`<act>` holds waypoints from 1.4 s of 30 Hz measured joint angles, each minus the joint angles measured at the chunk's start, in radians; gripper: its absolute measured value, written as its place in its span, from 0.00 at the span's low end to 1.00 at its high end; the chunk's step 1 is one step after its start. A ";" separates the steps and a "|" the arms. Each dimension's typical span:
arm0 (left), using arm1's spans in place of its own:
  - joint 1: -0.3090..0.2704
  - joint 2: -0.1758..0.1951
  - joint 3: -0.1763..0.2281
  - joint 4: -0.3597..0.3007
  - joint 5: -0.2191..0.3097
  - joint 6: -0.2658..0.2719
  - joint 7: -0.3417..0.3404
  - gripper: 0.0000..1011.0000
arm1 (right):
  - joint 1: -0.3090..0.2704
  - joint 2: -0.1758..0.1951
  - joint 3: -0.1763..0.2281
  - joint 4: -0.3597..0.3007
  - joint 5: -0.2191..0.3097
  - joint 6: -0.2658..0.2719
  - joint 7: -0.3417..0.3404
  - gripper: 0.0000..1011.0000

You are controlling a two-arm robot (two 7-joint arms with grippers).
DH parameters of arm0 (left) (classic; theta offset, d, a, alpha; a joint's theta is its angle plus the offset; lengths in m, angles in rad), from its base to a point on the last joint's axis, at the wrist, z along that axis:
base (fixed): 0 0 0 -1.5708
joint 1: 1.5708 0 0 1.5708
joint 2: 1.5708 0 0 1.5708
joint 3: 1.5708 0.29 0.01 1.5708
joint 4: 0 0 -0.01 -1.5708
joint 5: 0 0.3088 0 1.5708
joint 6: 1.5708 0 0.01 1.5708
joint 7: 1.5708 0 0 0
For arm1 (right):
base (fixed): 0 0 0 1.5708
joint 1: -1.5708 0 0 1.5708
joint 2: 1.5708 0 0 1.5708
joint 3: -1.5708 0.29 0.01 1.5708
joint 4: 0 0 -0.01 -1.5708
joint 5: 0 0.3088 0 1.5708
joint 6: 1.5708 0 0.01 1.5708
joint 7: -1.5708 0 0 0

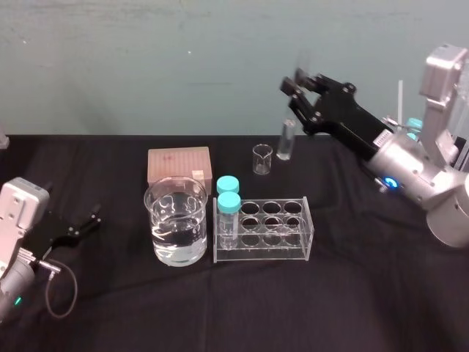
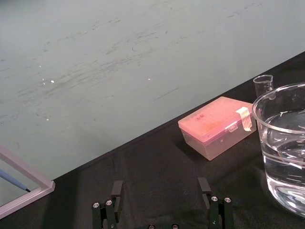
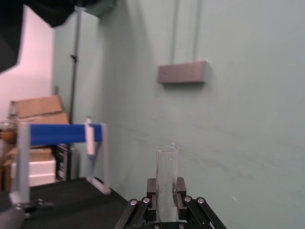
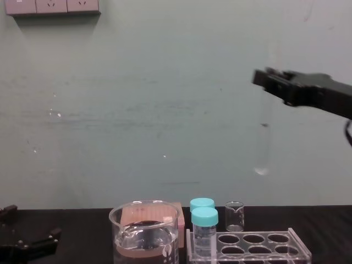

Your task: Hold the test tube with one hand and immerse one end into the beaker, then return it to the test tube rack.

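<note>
My right gripper (image 1: 297,92) is shut on the upper part of the test tube (image 1: 285,141), a long clear glass tube that hangs high in the air behind the test tube rack (image 1: 264,233). In the chest view the test tube (image 4: 265,137) ends well above the rack (image 4: 250,246), and the right gripper (image 4: 265,81) grips it near the top. The right wrist view has the tube (image 3: 167,176) upright between the black fingers (image 3: 151,187). The water-filled beaker (image 1: 176,220) stands left of the rack. My left gripper (image 1: 89,221) rests open at the table's left, apart from the beaker (image 2: 285,143).
Two teal-capped vials (image 1: 229,204) stand in the rack's left end. A pink tip box (image 1: 179,166) sits behind the beaker, and a tiny glass beaker (image 1: 261,158) stands behind the rack. A pipette stand (image 1: 409,123) is at the far left. Black cloth covers the table.
</note>
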 joint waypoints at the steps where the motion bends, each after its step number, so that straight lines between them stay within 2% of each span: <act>1: 0.000 0.000 0.000 0.000 0.000 0.000 0.000 0.99 | 0.016 -0.008 -0.009 0.008 0.000 -0.008 0.015 0.23; 13: 0.000 0.000 0.000 0.000 0.000 0.000 0.000 0.99 | 0.139 -0.102 -0.120 0.121 0.038 -0.047 0.154 0.23; 22: 0.000 0.000 0.000 0.000 0.000 0.000 0.000 0.99 | 0.175 -0.149 -0.191 0.169 0.073 -0.047 0.230 0.23; 32: 0.000 0.000 0.000 0.000 0.000 0.000 0.000 0.99 | 0.186 -0.159 -0.228 0.220 0.088 -0.038 0.247 0.23; 42: 0.000 0.000 0.000 0.000 0.000 0.000 0.000 0.99 | 0.217 -0.189 -0.249 0.329 0.089 -0.038 0.266 0.23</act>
